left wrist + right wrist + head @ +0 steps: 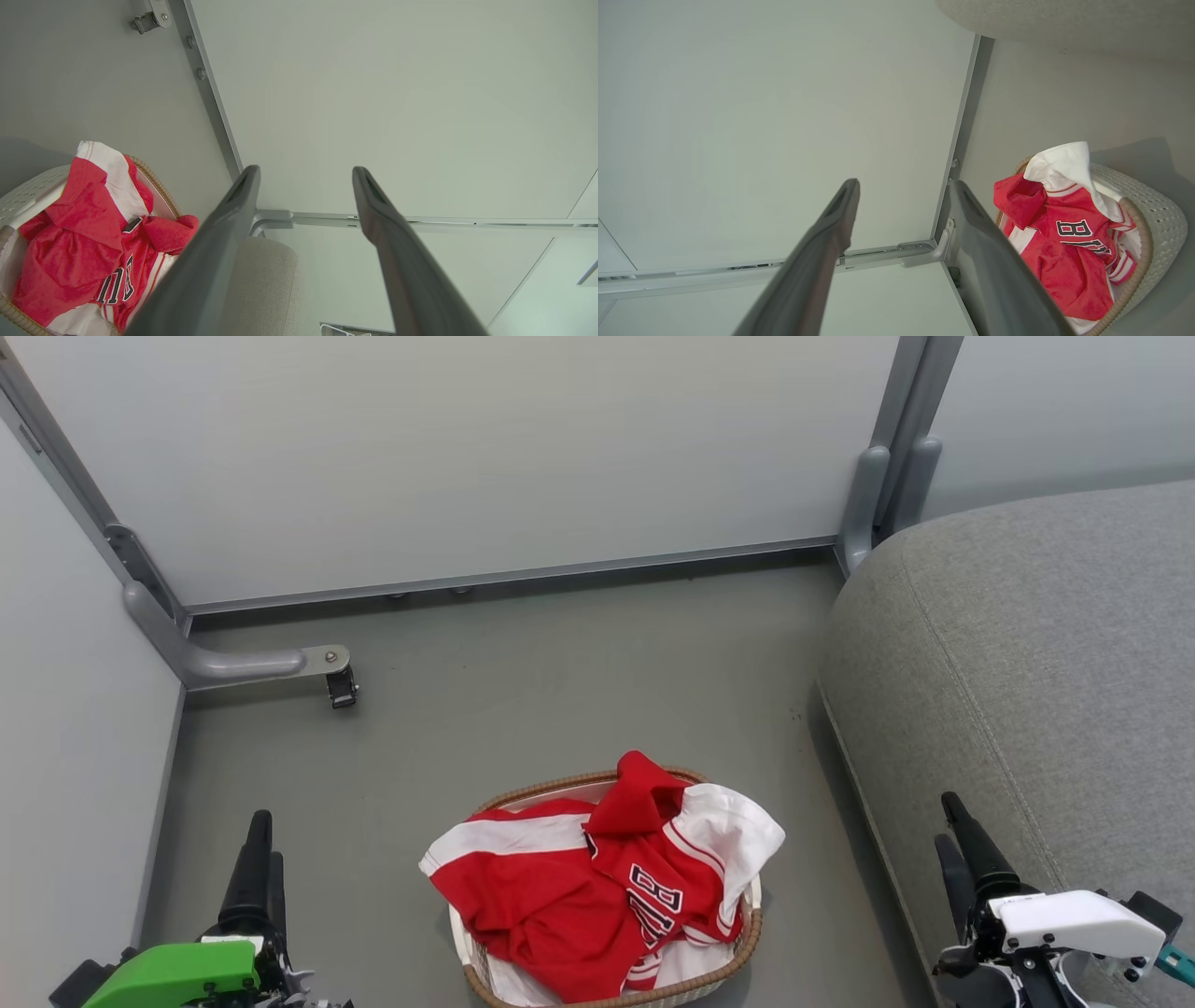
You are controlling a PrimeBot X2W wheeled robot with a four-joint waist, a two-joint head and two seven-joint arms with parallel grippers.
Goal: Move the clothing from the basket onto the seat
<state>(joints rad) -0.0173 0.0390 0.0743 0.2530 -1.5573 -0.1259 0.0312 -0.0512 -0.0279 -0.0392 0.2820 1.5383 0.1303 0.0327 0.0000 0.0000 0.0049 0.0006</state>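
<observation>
- At the lower corners, left gripper (264, 845) and right gripper (948, 821) stand wide apart, empty.
- Between them: clothing (560, 905) heaped in the basket (742, 947), about equally near either arm.
- Block letters start "B"; the rest is folded away.
- Farther right: seat (1027, 663), beside the right gripper.
</observation>
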